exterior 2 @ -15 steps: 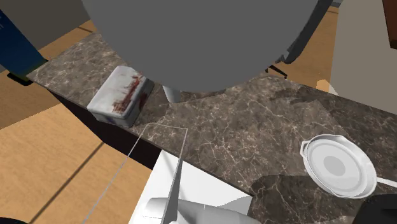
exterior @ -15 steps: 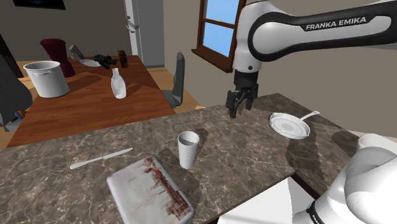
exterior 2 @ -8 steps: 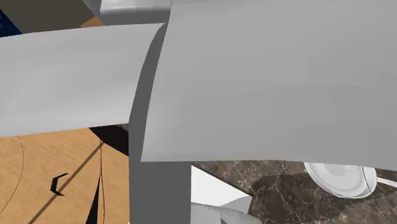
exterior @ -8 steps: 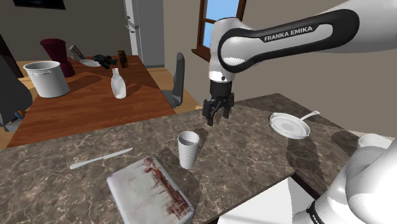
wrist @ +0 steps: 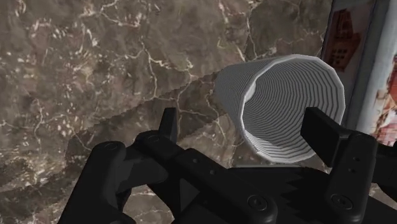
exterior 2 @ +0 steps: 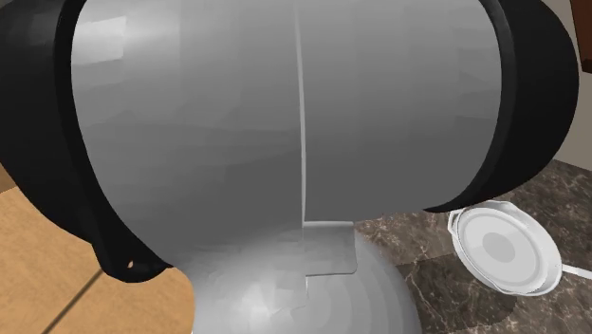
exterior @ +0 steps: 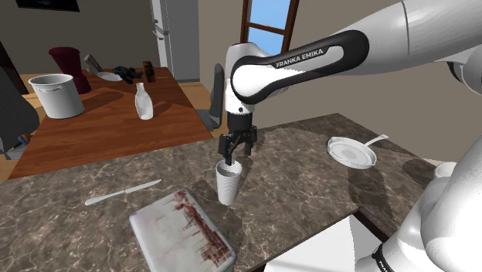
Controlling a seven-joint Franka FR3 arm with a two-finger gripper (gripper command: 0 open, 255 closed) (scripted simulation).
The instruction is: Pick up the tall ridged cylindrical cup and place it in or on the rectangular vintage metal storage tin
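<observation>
The tall ridged white cup (exterior: 229, 185) stands upright on the marble counter (exterior: 309, 170). Just in front of it, toward the shoulder view's lower left, the rectangular tin (exterior: 181, 232) lies flat, its grey lid stained red. My gripper (exterior: 234, 158) hangs straight down right over the cup's rim, open and holding nothing. In the wrist view I look into the cup (wrist: 286, 108), whose mouth has one of the spread black fingers (wrist: 168, 124) over it and the other outside, untouched. An edge of the tin (wrist: 375, 70) shows beside it.
A table knife (exterior: 123, 192) lies on the counter at the shoulder view's left of the cup. A white pan (exterior: 352, 152) (exterior 2: 503, 249) rests at the right. Behind stands a wooden table (exterior: 100, 131) with a pot (exterior: 57, 95) and a bottle (exterior: 143, 102).
The arm has swung from near the pan toward the shoulder view's left and come down over the cup. The fingers stayed open. The arm now blocks most of the second exterior view.
</observation>
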